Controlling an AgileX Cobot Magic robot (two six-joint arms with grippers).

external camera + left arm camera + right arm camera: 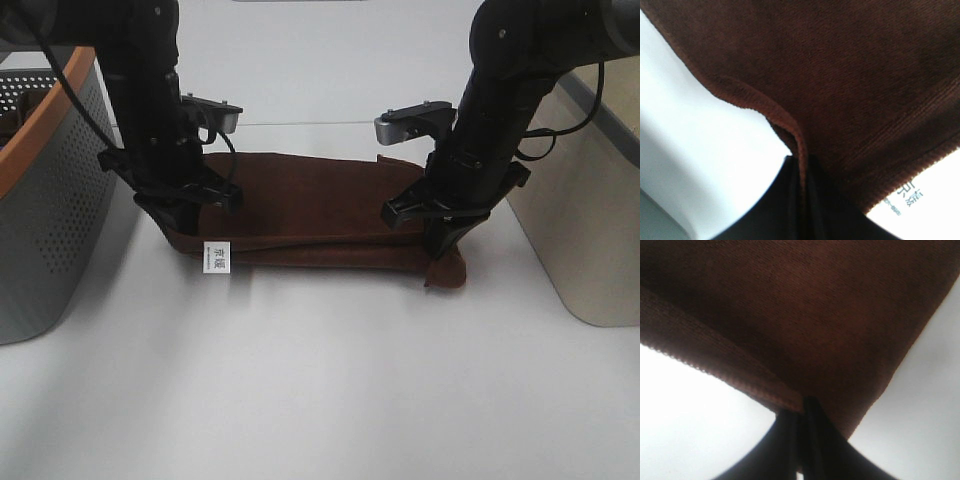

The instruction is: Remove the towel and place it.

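Observation:
The dark brown towel [310,215] lies folded over on the white table between the two arms, its small white tag [217,256] at the front left corner. My left gripper [180,228] is shut on the towel's left edge; the left wrist view shows the hem [785,120] pinched between the black fingers [790,200], with the tag [902,197] beside them. My right gripper [438,243] is shut on the towel's right corner; the right wrist view shows the cloth [805,315] clamped between its fingers [810,440].
A grey perforated basket with an orange rim [45,200] stands at the left. A beige container [590,220] stands at the right. Bare white table [320,390] lies in front of the towel.

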